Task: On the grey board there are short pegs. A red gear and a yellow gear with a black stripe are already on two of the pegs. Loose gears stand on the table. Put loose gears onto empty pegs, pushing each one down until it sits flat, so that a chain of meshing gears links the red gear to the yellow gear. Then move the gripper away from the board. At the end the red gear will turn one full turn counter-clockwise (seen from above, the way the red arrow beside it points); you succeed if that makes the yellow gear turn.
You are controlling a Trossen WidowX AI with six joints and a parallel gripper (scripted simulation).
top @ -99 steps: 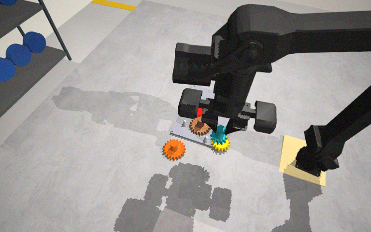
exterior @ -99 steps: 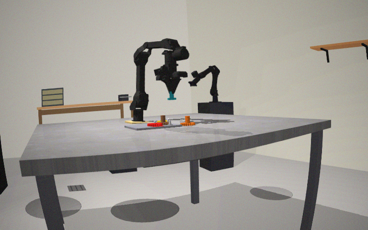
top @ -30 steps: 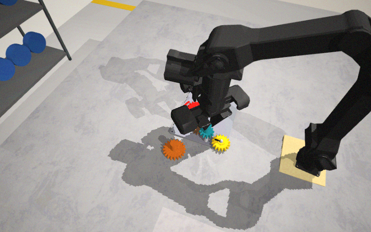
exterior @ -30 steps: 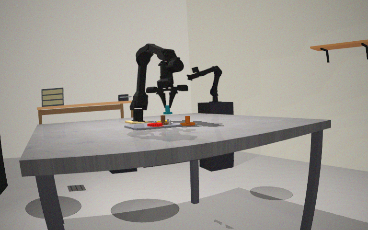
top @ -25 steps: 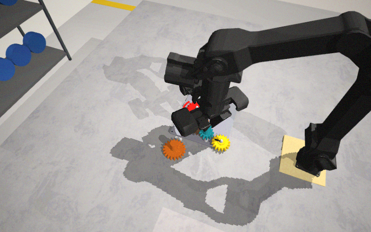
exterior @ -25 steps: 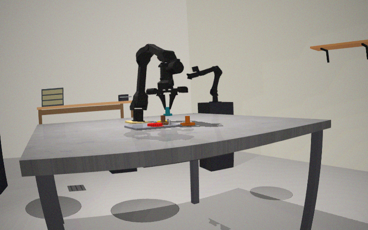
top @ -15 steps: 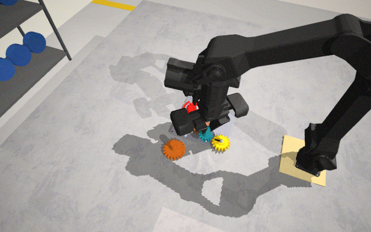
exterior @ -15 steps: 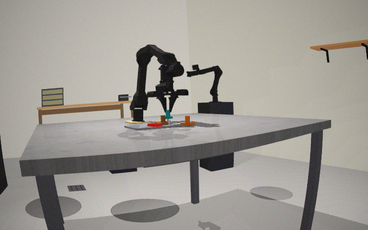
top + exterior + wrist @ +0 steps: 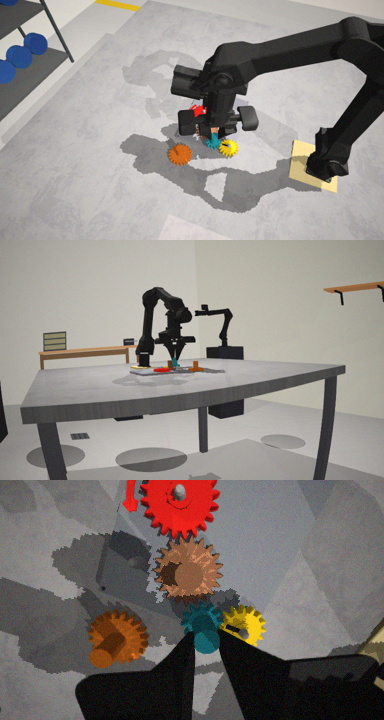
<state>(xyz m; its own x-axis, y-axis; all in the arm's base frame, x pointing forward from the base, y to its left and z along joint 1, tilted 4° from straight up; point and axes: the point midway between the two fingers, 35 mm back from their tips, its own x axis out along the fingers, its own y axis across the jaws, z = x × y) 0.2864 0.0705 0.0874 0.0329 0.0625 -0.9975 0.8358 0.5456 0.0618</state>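
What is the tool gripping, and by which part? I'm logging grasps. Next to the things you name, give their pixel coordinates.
The teal gear [image 9: 212, 142] [image 9: 175, 363] [image 9: 201, 616], by its upright handle [image 9: 206, 641].

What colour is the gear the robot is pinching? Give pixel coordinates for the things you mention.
Teal: the gear [image 9: 212, 142] [image 9: 175, 362] [image 9: 201, 617] is a plain blue-green, clearest in the wrist view.

Blue cylinders [image 9: 19, 56] rest on a grey shelf unit [image 9: 58, 33].

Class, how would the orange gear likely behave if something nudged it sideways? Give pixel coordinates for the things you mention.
The orange gear [image 9: 180, 154] [image 9: 195, 369] [image 9: 133, 639] would probably slide rather than tip, since its wide toothed disc lies flat. Its upright handle looks solid, so it seems stiff, not floppy.
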